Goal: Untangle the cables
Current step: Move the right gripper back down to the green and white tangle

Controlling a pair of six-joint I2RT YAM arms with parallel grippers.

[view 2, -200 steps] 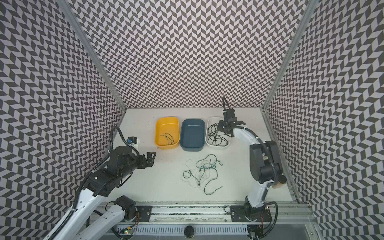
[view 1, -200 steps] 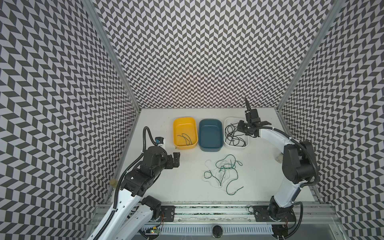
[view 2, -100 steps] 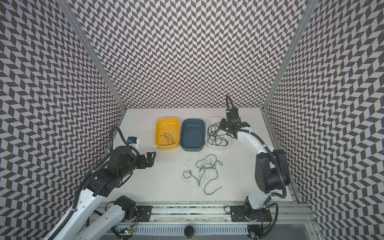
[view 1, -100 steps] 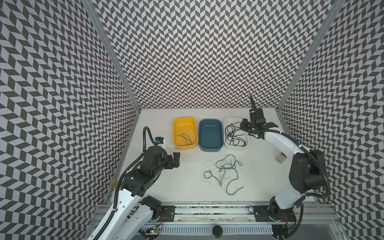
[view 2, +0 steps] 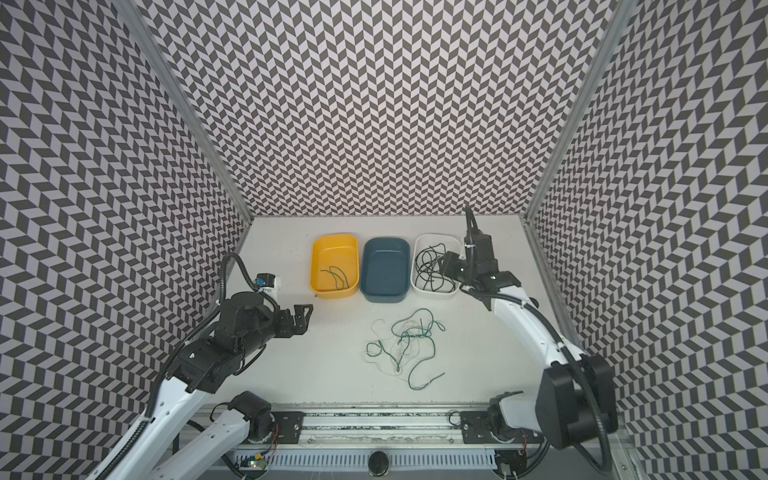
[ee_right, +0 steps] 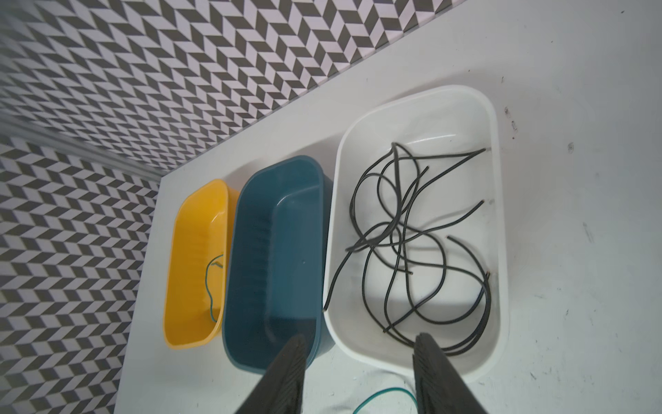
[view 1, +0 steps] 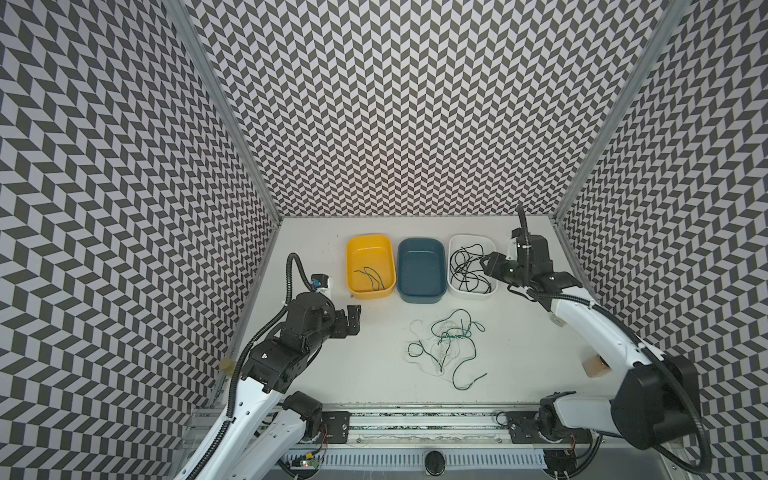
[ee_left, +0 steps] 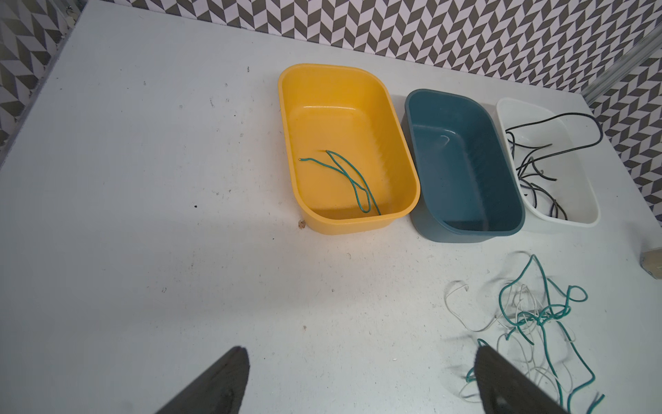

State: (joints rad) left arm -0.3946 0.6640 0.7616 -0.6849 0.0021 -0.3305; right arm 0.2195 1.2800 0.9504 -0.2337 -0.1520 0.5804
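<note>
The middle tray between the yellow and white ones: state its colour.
The middle tray is dark teal, clearest in the left wrist view.

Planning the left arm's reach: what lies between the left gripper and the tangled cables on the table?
Nothing: bare table between the left gripper and the tangled cables, in both top views.

The right arm's black elbow joint [view 1: 652,399] has swung well away from the white plastic tray [view 1: 469,294], outward and toward the near side. This has stretched the white forearm [view 1: 590,324] out, and the right gripper [view 1: 485,266] has edged slightly toward that tray's right rim.
</note>
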